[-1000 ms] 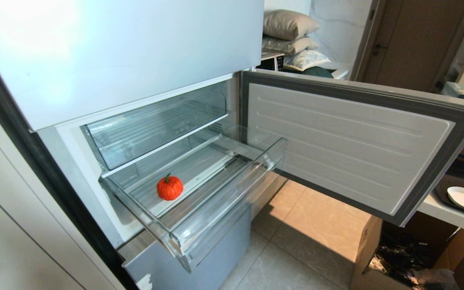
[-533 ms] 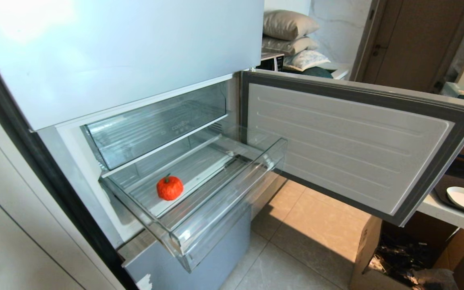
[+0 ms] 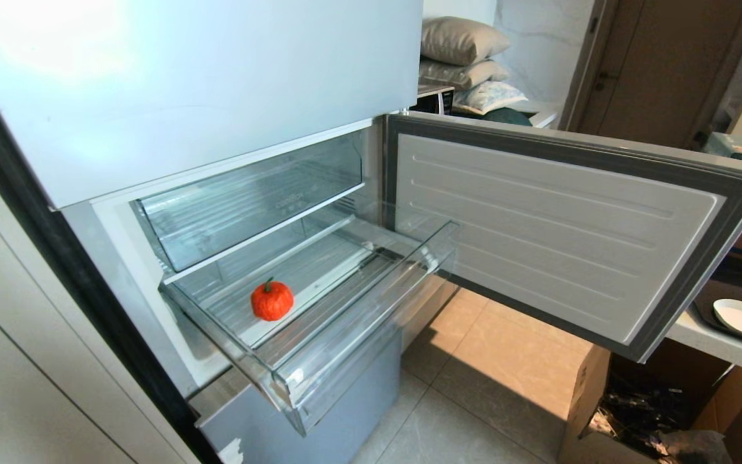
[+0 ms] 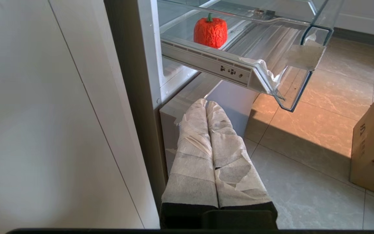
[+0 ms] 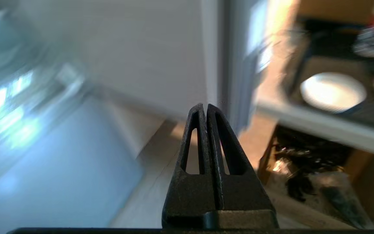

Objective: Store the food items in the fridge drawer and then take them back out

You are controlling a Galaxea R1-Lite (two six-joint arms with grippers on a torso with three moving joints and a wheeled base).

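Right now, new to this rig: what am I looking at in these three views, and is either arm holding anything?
It is a wheeled robot with two arms. The wide picture comes from its head camera, looking down at an open fridge. The clear fridge drawer is pulled out, and one orange-red fruit sits on its ribbed floor. The fridge door stands open to the right.

The other two pictures come from cameras on the wrists. The left gripper, wrapped in pale cloth, sits low, below the drawer, jaws together, holding nothing. The right gripper, bare black, is out near the door's edge, jaws shut and empty. A white plate sits on a counter beyond it.
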